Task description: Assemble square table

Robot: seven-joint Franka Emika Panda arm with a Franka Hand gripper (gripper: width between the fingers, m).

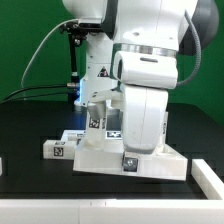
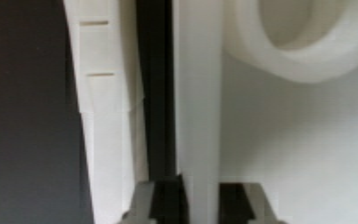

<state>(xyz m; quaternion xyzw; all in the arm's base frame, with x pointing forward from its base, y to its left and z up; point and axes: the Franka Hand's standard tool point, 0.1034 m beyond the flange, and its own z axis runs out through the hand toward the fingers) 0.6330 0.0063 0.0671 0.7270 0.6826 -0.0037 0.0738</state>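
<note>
Jaws look clenched on a narrow white rib of the square top (image 2: 201, 110), and that thin hold is the risk I see. If the arm drags or turns it, the square top could twist between the fingertips (image 2: 163, 205) or slip out. It could also shove the tagged leg (image 1: 60, 149) lying just beside it on the black tabletop (image 1: 30, 125). The rib runs straight between the jaws, one dark tip on each side, with a round corner hole (image 2: 309, 40) near. Seen from the exterior view, the square top hangs slightly tipped.

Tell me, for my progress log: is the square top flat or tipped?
Tipped: the square top is held slightly tipped above the black table.
</note>
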